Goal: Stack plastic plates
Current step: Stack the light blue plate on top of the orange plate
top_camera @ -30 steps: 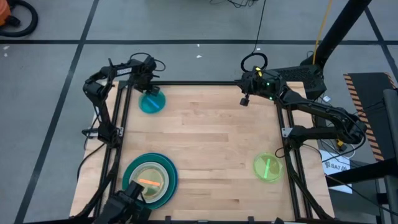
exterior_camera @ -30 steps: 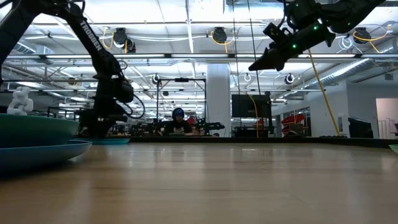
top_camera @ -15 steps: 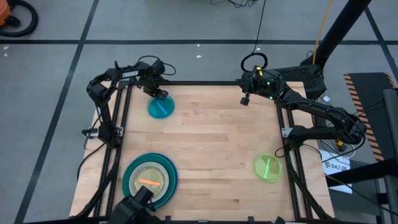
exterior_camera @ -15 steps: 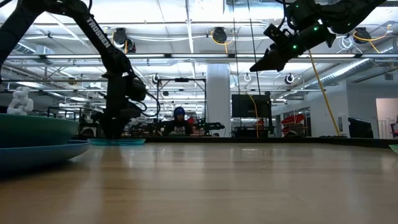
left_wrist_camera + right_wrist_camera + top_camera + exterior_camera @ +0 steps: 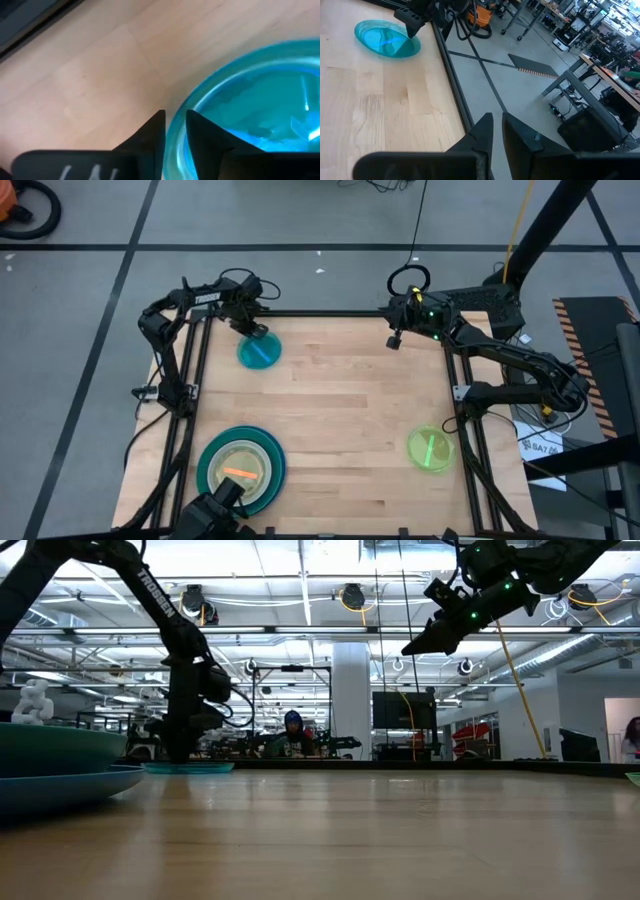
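Observation:
A small translucent cyan plate [image 5: 259,353] lies on the table near its far left corner; it also shows in the low view [image 5: 190,767] and the left wrist view [image 5: 250,105]. My left gripper [image 5: 254,333] points down at the plate's far rim and is closing on it, still slightly open. My right gripper [image 5: 393,340] hangs high over the table's far right edge, shut and holding nothing [image 5: 497,125]. A stack of plates [image 5: 240,470] sits near left: blue and teal large ones with a pale one and an orange piece on top. A lime green plate [image 5: 431,448] lies at the right. My left gripper straddles the cyan plate's far rim [image 5: 175,131], one finger [image 5: 200,135] inside the dish and the other outside on the table side. The fingers come from above, pointing down. The plate lies flat on the table.
Black frame rails [image 5: 330,313] run along the table's edges. The middle of the wooden table [image 5: 350,400] is bare. The room beyond shows benches and a person [image 5: 293,730] far off.
My left gripper has gone toward the table's right edge and a little nearer, and it has rolled somewhat. The cyan plate has slid with it along the table, away from the far left corner, staying flat. In the last half second both have kept nearly still.

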You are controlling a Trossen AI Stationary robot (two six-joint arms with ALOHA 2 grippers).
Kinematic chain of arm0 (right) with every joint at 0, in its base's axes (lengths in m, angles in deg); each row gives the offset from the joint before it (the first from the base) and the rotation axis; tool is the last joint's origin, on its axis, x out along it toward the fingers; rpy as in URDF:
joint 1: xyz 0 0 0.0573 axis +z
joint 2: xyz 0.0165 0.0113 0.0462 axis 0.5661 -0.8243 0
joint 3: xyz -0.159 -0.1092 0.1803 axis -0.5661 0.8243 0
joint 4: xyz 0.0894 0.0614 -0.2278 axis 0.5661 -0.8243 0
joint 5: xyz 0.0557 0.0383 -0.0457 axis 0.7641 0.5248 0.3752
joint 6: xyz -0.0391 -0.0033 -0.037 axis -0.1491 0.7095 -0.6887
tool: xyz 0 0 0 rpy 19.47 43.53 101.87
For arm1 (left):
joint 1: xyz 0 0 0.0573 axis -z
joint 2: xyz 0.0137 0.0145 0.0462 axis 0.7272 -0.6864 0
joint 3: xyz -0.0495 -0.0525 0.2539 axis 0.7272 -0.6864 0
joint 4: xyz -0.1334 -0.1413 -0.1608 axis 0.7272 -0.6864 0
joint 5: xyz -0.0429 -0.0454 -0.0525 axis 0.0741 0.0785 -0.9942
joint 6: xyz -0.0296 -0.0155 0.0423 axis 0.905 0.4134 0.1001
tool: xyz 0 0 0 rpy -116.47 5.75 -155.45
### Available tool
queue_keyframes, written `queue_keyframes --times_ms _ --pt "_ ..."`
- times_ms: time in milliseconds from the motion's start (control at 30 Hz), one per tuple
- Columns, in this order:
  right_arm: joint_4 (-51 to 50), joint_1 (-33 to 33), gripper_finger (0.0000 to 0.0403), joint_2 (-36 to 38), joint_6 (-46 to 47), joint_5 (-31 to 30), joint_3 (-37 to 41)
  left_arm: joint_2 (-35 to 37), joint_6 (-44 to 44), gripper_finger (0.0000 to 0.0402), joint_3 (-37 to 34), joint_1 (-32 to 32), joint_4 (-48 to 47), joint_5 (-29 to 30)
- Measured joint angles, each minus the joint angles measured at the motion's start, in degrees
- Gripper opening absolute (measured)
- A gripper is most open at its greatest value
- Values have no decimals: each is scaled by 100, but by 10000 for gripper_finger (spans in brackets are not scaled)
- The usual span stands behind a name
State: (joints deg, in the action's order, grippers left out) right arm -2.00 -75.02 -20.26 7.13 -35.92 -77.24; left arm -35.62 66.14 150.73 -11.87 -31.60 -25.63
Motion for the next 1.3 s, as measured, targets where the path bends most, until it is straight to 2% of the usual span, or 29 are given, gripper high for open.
queue_keyframes --times_ms 300,467,733,1300 --pt "1 0 34 0 -4 0 0 7 17 44 2 4 -156 0" --pt "1 0 34 1 -11 0 0 11 1 11 11 4 -180 -2" --pt "1 0 34 1 -15 0 0 51 -78 3 11 20 -211 -60" --pt "1 0 34 -1 -9 0 0 1473 146 1 9 468 -270 -107"
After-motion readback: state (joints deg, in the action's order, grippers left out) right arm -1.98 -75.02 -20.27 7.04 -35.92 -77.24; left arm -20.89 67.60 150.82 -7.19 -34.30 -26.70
